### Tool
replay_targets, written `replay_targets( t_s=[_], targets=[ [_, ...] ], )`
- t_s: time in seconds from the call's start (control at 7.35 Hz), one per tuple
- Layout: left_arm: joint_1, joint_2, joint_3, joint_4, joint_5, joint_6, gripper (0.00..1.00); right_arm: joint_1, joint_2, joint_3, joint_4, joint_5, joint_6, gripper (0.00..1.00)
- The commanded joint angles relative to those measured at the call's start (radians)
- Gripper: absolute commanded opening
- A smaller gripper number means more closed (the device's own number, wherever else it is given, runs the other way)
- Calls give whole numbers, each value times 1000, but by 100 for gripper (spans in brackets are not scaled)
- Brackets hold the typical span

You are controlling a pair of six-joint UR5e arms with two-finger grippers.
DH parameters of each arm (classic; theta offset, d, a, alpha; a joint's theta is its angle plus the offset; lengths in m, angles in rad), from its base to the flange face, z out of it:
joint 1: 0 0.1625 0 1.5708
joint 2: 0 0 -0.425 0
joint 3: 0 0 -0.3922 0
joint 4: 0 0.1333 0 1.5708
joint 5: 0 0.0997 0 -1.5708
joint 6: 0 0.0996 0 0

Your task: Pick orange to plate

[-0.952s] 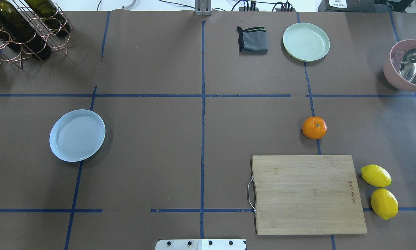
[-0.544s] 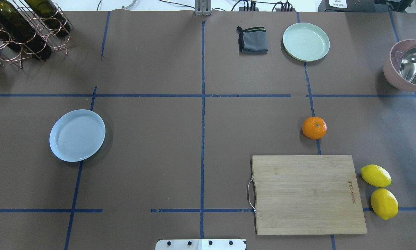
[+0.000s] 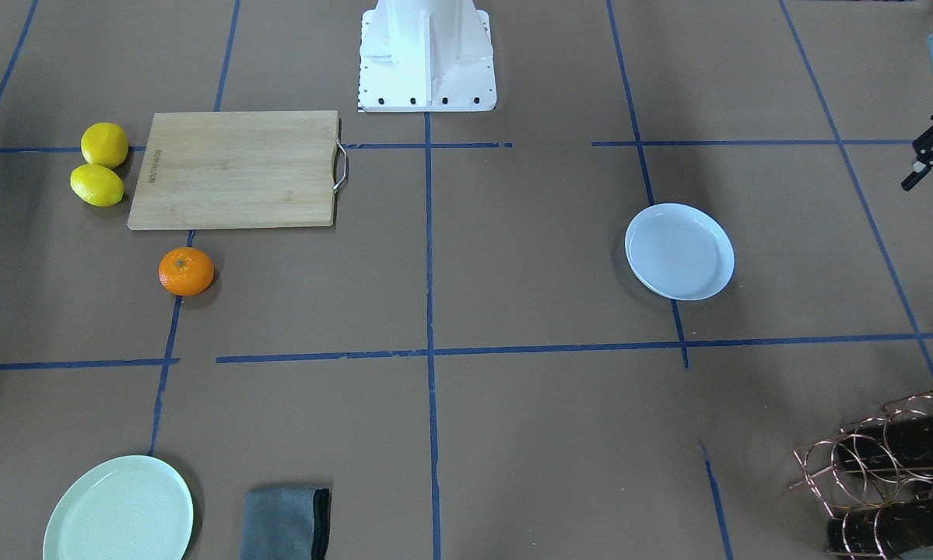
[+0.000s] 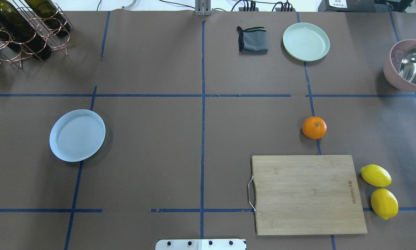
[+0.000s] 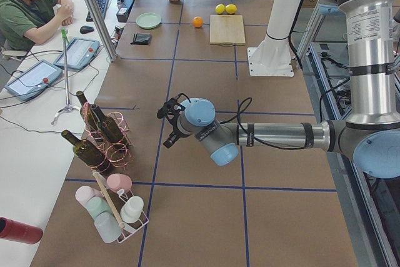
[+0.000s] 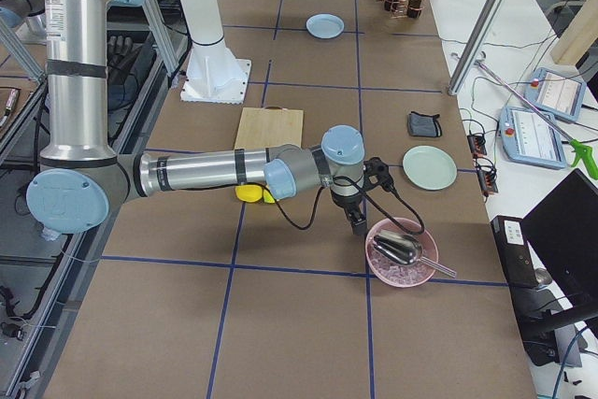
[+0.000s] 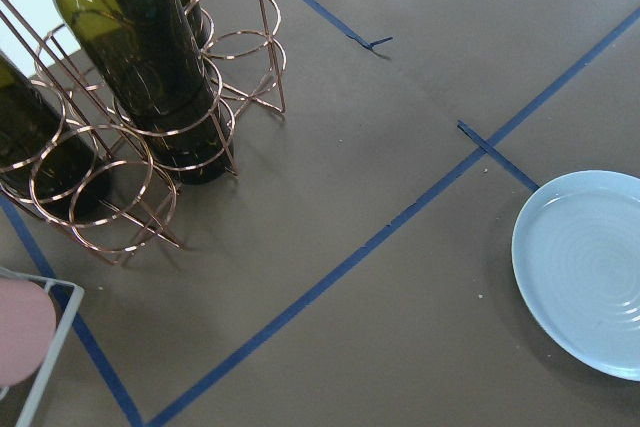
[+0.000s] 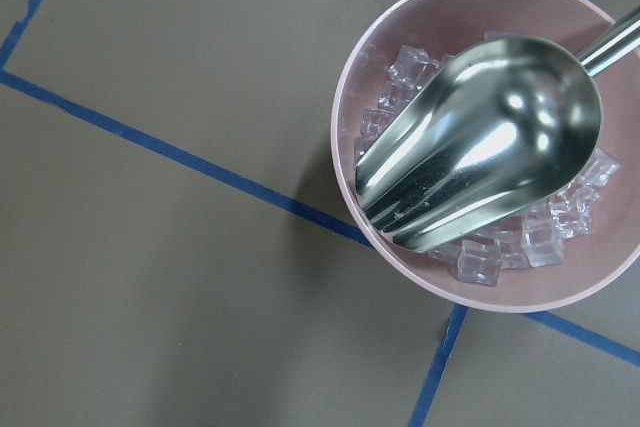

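The orange point(image 4: 314, 127) lies on the brown table on my right half, just beyond the cutting board; it also shows in the front view point(image 3: 186, 271). The bluish-white plate point(image 4: 77, 135) stands with nothing in it on my left half, and the left wrist view catches its rim point(image 7: 590, 267). My left gripper point(image 3: 911, 166) hangs at the table's far left end near the bottle rack, fingers apart and nothing between them, not far from the plate. My right gripper point(image 6: 358, 223) hovers beside the pink bowl, far from the orange; it is open.
A wooden cutting board point(image 4: 306, 194) lies near the base, with two lemons point(image 4: 376, 175) to its right. A mint-green plate point(image 4: 306, 41) and a folded grey cloth point(image 4: 252, 39) sit at the back. A pink bowl point(image 8: 345, 97) holds ice and a scoop. A wire bottle rack point(image 4: 24, 31) stands back left.
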Motion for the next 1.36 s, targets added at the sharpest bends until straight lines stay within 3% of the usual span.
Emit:
replay_targets(
  t_s=[0.0,0.14,0.27,0.41,0.54,0.95,1.09,1.22],
  targets=[
    [271,11,-1,-126,260,-459,82,0,-11,-3,-1,1,0,100],
    [370,11,0,-147,368,-625,68,0,-14,-3,-1,1,0,100],
    [477,-1,6,-147,477,-728,65,0,-14,-3,-1,1,0,100],
    [545,-18,19,-146,526,-782,65,0,-15,-3,-1,1,0,100],
    [573,-25,29,-146,551,-795,65,0,-15,-3,-1,1,0,100],
    [622,-67,83,-149,599,-838,52,0,-22,-3,-1,1,-2,100],
    [622,-70,88,-149,599,-838,41,0,-22,-3,-1,1,0,100],
    [622,-70,86,-149,599,-840,10,0,-22,-3,-1,1,-2,100]
  ],
)
